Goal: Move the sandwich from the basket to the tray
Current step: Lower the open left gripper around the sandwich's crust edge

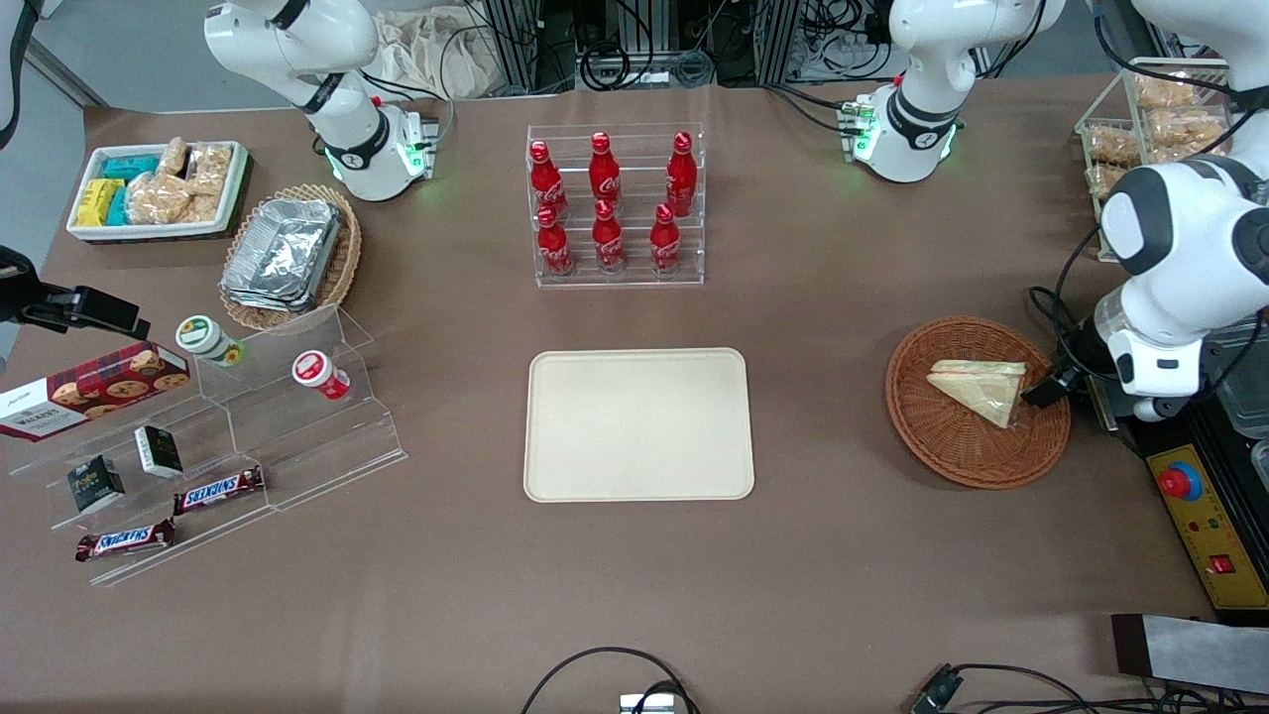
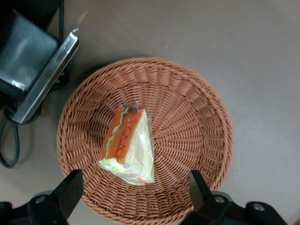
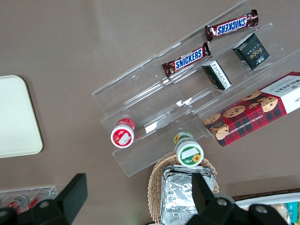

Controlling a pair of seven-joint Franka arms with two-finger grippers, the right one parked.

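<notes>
Hovering my wide-open, empty gripper (image 2: pixel 132 194) over the wrapped triangular sandwich (image 2: pixel 127 147) in the round reddish-brown wicker basket (image 2: pixel 197 117), I should straddle its flat bread faces.

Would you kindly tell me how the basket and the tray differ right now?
The basket is round, reddish-brown wicker; the tray is rectangular, smooth and cream. The basket holds the sandwich; the tray is bare. The gripper hovers open above the basket, not the tray. Both sit flat on the table.

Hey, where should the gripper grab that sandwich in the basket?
Probably from above, pinching the sandwich across its two flat bread faces: it stands on edge in the basket, filling edge up. The open gripper hovers over it.
</notes>
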